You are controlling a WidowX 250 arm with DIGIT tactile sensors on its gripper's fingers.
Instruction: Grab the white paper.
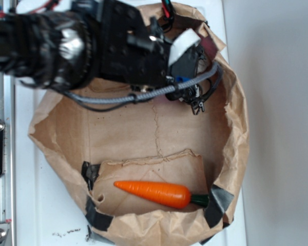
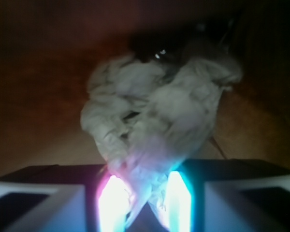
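Observation:
The white paper (image 2: 154, 111) is a crumpled, pale grey wad that fills the middle of the wrist view. Its lower end is pinched between the two glowing fingers. My gripper (image 2: 145, 181) is shut on that lower end. In the exterior view my gripper (image 1: 190, 61) hangs over the back right part of the brown paper bag (image 1: 159, 128), at the end of the black arm. The arm and gripper body hide the wad there.
An orange carrot (image 1: 156, 193) lies on a folded flap at the front of the bag. Black tape patches (image 1: 219, 201) sit along the bag's front rim. A metal rail (image 1: 1, 154) runs down the left side.

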